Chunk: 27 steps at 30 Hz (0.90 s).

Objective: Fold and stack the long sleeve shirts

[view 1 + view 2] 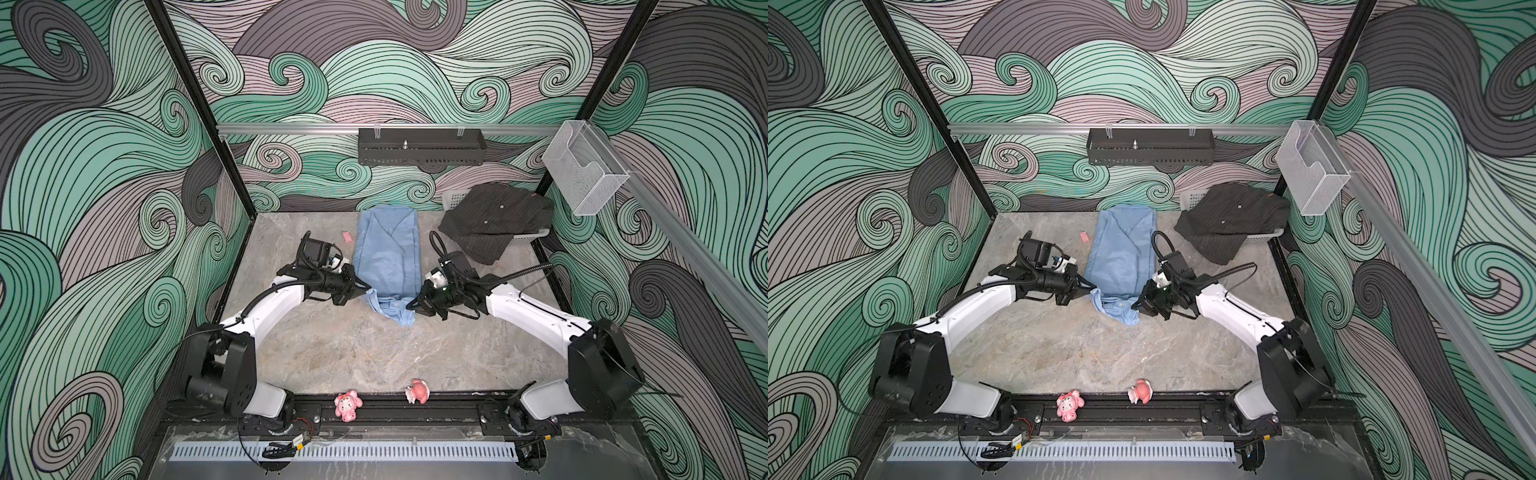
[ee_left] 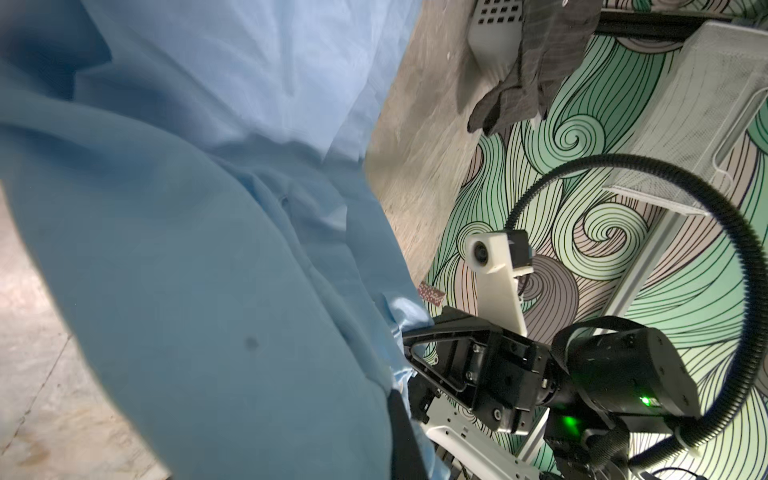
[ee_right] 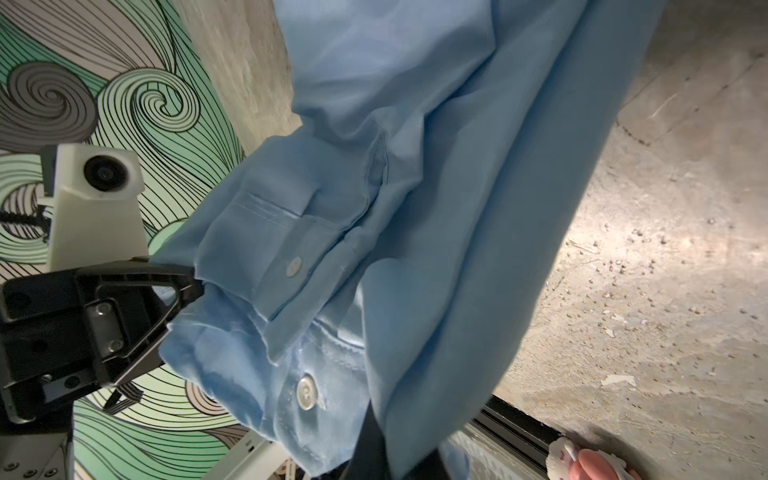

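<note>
Both grippers pinch the blue shirt's near end, mid-fold.

My left gripper (image 1: pixel 366 286) and right gripper (image 1: pixel 412 304) are each closed on the near end of the blue shirt (image 1: pixel 386 249), one at either corner, with the hem bunched between them. The rest lies as a narrow strip on the bench (image 1: pixel 374 353), sides already folded in and collar toward the back wall. I judge the end-to-end fold is the step in hand. The dark shirt (image 1: pixel 494 224) sprawls unfolded over a white basket (image 1: pixel 528 237) at the back right, well apart. It and the stacking are left.
</note>
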Tool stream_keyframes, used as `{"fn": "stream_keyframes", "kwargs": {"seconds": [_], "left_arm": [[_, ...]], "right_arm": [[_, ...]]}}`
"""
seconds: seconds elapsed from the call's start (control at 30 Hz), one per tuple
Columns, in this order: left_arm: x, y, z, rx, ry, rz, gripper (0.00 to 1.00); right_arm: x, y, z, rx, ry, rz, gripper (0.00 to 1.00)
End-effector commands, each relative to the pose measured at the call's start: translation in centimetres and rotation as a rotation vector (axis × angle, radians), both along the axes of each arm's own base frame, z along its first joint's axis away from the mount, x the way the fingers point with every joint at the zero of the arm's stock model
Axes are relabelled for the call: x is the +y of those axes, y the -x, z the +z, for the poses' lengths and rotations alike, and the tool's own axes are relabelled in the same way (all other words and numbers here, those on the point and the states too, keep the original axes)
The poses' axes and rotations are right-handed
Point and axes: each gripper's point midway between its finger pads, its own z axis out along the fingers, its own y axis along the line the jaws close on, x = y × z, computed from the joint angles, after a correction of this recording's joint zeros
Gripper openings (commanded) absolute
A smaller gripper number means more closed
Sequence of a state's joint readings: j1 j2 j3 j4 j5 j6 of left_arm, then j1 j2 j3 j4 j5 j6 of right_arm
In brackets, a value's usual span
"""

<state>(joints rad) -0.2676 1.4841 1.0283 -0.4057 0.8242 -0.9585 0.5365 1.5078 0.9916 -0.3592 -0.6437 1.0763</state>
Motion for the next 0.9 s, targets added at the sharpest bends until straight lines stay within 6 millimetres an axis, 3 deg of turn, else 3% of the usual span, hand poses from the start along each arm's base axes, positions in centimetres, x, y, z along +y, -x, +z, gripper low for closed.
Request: {"fn": "stream_keyframes", "kwargs": {"seconds": [0.0,0.5,0.87], "left_arm": [[0.2,-2.0,0.4,-0.008,0.006,-0.001,0.00],[-0.1,-10.3,-0.3,-0.012,0.016,0.038,0.00],[0.1,-14.8,-1.9,0.004,-0.018,0.063,0.00]], "right_arm": [[0.0,-1.9,1.2,0.046,-0.053,-0.036,0.07],[-1.1,-12.0,0.9,0.092,-0.135,-0.155,0.11],[-1.9,-17.3,-1.0,0.122,-0.151,-0.213,0.11]]}}
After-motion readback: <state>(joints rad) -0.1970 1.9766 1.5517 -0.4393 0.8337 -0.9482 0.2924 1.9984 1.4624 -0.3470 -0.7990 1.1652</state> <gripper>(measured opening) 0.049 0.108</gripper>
